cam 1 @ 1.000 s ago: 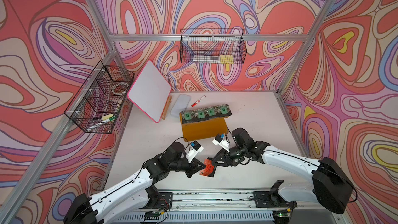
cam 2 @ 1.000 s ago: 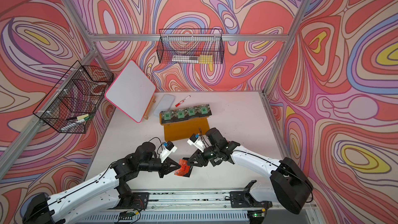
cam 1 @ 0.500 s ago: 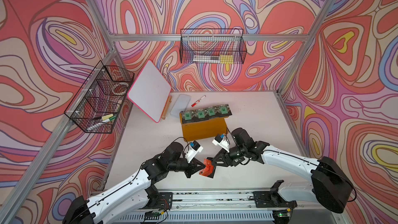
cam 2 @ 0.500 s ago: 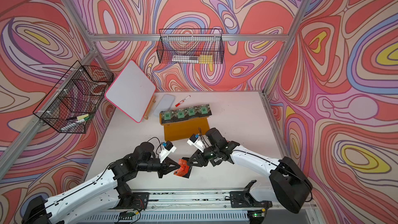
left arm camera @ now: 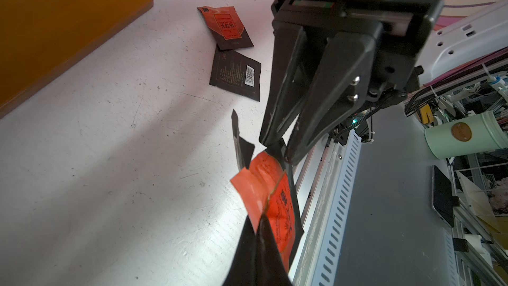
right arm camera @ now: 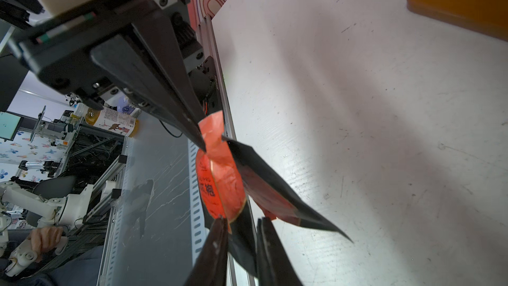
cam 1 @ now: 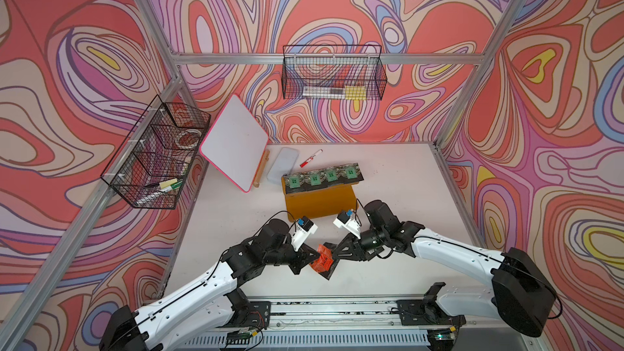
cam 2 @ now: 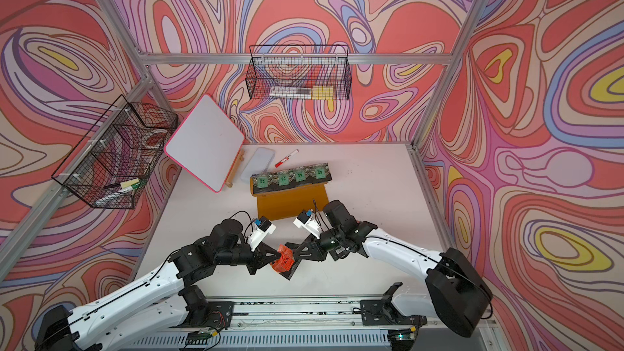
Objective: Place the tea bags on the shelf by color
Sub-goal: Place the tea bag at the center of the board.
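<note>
Four green-labelled tea bags [cam 1: 323, 177] [cam 2: 290, 177] line the upper step of the mustard shelf [cam 1: 320, 204] [cam 2: 290, 204]; its lower board is bare. Near the table's front edge, my left gripper [cam 1: 313, 259] [left arm camera: 259, 220] is shut on a crumpled orange-red tea bag [cam 1: 322, 261] [cam 2: 285, 260] [right arm camera: 220, 182], held off the table. My right gripper [cam 1: 332, 254] [right arm camera: 240, 226] faces it, its jaws narrowly apart on either side of the sachet's black far edge. In the left wrist view two more tea bags lie flat: one orange side up [left arm camera: 225, 27], one black back up [left arm camera: 236, 78].
A pink-edged whiteboard [cam 1: 233, 150] leans at the back left, with a clear case [cam 1: 283, 165] and a red marker [cam 1: 310, 158] beside it. Black wire baskets hang on the left wall [cam 1: 155, 153] and back wall [cam 1: 332, 74]. A metal rail [cam 1: 337, 308] runs along the front.
The right gripper's jaws have narrowed around the end of the orange-red sachet. Both arms and the held sachet have hardly moved.
</note>
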You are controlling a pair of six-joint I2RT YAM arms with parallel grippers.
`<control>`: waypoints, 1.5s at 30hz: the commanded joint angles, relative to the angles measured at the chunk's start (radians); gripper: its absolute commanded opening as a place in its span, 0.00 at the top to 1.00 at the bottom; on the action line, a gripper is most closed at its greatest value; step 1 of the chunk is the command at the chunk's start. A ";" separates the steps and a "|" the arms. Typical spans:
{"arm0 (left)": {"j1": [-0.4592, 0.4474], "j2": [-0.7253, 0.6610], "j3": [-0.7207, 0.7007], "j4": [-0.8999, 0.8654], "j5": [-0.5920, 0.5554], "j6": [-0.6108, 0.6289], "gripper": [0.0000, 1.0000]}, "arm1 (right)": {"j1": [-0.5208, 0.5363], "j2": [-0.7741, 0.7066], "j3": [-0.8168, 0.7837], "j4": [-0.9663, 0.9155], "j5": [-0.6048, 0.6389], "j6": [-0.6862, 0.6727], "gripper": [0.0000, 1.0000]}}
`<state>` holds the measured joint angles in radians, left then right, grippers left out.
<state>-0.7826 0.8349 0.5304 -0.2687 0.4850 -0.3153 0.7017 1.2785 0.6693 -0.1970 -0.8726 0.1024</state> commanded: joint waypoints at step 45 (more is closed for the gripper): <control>0.009 -0.072 0.019 0.053 0.044 0.093 1.00 | 0.013 -0.024 0.104 -0.088 -0.074 0.102 0.78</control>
<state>-0.7788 0.7612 0.5350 -0.2283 0.5354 -0.2352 0.7082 1.2514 0.7479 -0.2634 -0.9108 0.2287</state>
